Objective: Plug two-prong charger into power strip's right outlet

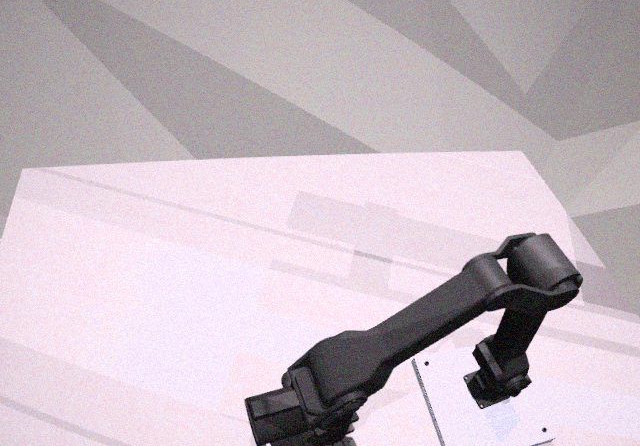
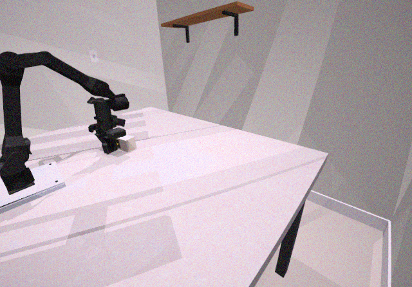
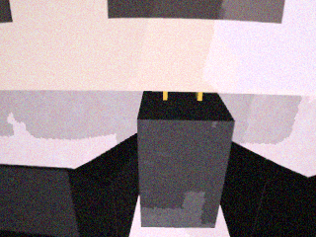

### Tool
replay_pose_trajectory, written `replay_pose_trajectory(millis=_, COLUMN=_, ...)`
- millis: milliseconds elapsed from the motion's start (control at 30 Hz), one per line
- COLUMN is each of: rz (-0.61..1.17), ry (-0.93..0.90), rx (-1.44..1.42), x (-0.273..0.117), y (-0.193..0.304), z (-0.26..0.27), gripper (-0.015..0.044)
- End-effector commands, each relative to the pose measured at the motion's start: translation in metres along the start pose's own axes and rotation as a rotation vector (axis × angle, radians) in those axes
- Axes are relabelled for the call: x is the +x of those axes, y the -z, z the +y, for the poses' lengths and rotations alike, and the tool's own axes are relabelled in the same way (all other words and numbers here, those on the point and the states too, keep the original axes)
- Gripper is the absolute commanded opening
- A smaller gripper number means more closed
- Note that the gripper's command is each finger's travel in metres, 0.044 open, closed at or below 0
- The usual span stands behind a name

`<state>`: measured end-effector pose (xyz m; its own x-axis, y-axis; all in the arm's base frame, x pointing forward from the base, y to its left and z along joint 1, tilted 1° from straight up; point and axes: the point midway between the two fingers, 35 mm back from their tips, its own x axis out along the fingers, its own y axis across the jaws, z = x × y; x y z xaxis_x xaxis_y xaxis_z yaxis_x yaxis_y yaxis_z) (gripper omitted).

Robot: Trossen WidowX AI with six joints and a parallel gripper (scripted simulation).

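My gripper (image 2: 109, 148) (image 3: 177, 143) is shut on the charger (image 3: 185, 158), a dark grey block with two yellow prongs pointing away from the wrist camera. The power strip (image 2: 129, 144) (image 3: 148, 54) is a beige box directly in front of it. In the wrist view only short lengths of both prongs show; their far parts are cut off at the strip's near edge. A speck of yellow shows between fingers and strip in the exterior view. The strip's outlet side is hidden, so I cannot tell which outlet the prongs are at or how deep they are. The top view shows neither charger nor strip.
The white table (image 1: 155, 286) (image 2: 206, 177) carries the arm's pale base plate (image 1: 454, 405) (image 2: 49, 174). Dark rectangles (image 3: 197, 10) lie beyond the beige surface in the wrist view. A wooden shelf (image 2: 206, 15) and a wall socket (image 2: 93, 55) are on the walls behind.
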<state>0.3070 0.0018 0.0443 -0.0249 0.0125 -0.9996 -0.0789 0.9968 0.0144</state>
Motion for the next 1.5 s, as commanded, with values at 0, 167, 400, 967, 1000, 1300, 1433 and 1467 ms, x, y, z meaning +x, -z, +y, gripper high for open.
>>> replay_pose_trajectory(millis=0, rz=0.001, ry=0.005, rx=-0.002, x=0.000, y=-0.002, z=-0.001, gripper=0.0000)
replay_pose_trajectory(millis=167, rz=0.001, ry=0.005, rx=-0.002, x=0.000, y=-0.004, z=-0.001, gripper=0.0000)
replay_pose_trajectory(millis=400, rz=0.001, ry=0.005, rx=-0.002, x=-0.001, y=-0.006, z=-0.001, gripper=0.0000)
replay_pose_trajectory(millis=967, rz=0.001, ry=0.005, rx=-0.002, x=-0.001, y=-0.012, z=-0.001, gripper=0.0000)
replay_pose_trajectory(millis=1000, rz=0.001, ry=0.005, rx=-0.002, x=-0.001, y=-0.012, z=-0.001, gripper=0.0000)
replay_pose_trajectory(millis=1300, rz=0.000, ry=0.005, rx=-0.002, x=-0.001, y=-0.016, z=-0.001, gripper=0.0000)
replay_pose_trajectory(millis=1433, rz=0.000, ry=0.005, rx=-0.002, x=-0.001, y=-0.017, z=-0.001, gripper=0.0000)
replay_pose_trajectory(millis=1467, rz=0.000, ry=0.005, rx=-0.002, x=-0.001, y=-0.018, z=-0.001, gripper=0.0000)
